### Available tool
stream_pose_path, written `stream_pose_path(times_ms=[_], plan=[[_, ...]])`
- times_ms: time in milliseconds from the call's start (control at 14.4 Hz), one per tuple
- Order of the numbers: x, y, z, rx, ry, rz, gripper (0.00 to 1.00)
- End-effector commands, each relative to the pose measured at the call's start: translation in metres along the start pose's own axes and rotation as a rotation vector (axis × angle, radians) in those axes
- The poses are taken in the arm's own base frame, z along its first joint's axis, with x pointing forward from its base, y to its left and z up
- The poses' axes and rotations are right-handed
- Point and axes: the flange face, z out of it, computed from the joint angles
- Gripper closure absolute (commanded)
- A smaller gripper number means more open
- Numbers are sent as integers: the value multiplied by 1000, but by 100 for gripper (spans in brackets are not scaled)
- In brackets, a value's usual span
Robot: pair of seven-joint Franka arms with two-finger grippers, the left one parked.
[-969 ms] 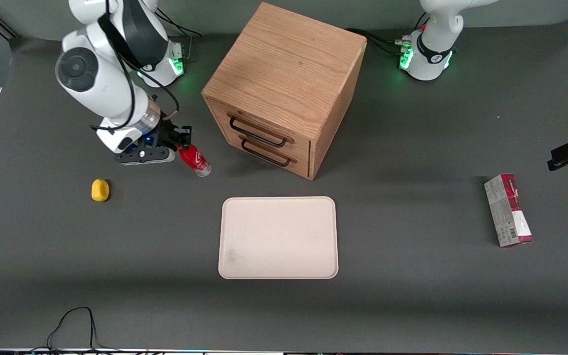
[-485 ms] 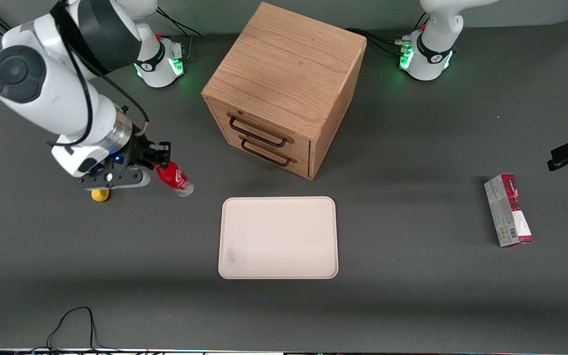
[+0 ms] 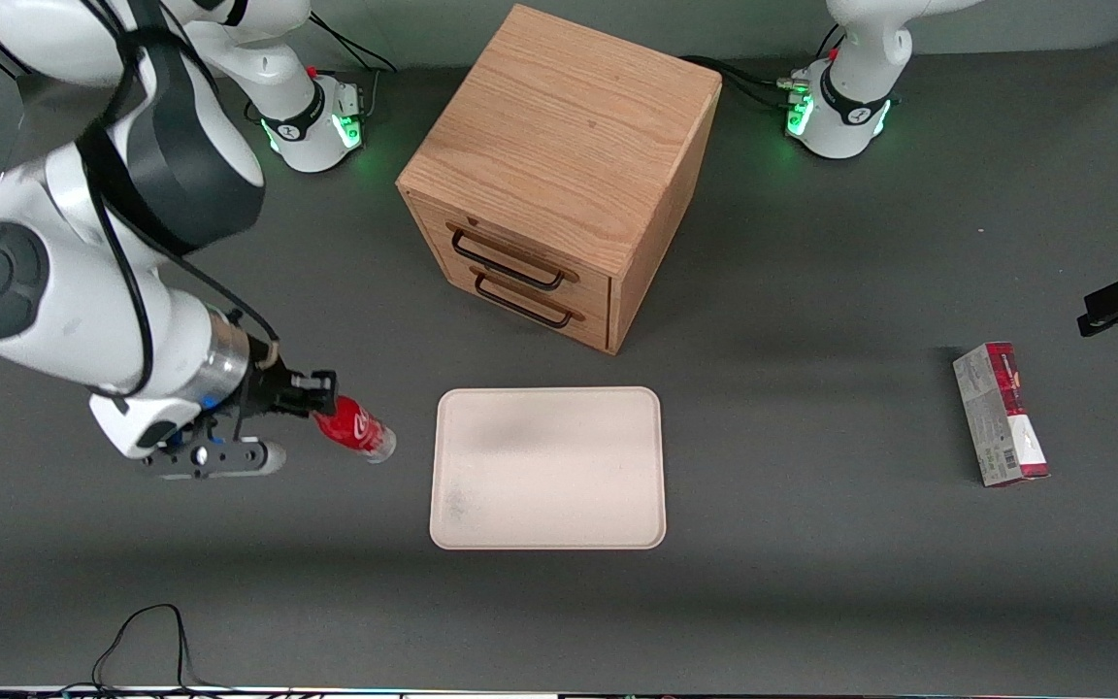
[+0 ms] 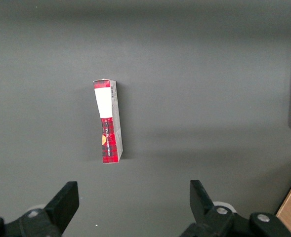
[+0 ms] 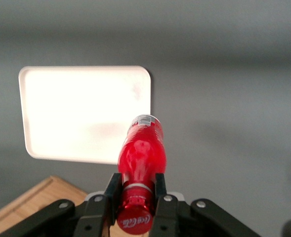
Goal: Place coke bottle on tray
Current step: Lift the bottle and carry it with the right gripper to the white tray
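My right gripper [image 3: 318, 396] is shut on the neck of the small red coke bottle [image 3: 357, 430] and holds it nearly upright above the table, clear base pointing down. The bottle hangs just beside the cream tray [image 3: 547, 468], at the edge that faces the working arm's end, not over it. In the right wrist view the gripper [image 5: 136, 186] clamps the bottle [image 5: 141, 148] just under its red cap, and the tray [image 5: 81, 111] lies below with nothing on it.
A wooden two-drawer cabinet [image 3: 559, 170] stands farther from the front camera than the tray. A red-and-grey carton [image 3: 1000, 414] lies toward the parked arm's end and shows in the left wrist view [image 4: 108, 122]. A black cable [image 3: 147, 636] lies at the table's near edge.
My gripper has carried the bottle from beside the cabinet toward the front camera, to the tray's edge. The arm now covers the yellow object that showed earlier.
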Motion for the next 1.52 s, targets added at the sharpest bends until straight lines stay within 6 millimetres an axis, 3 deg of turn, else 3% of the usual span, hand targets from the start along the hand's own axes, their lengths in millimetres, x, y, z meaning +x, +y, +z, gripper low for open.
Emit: stream_pose_path(times_ms=[0, 208, 415, 623, 900, 1454], plan=[[18, -15, 12, 37, 64, -6, 100], [31, -22, 43, 45, 82, -11, 100], [34, -49, 92, -25, 97, -70, 100], [43, -51, 135, -24, 96, -79, 100], [51, -49, 164, -33, 119, -94, 100], [43, -50, 197, -46, 63, -91, 100]])
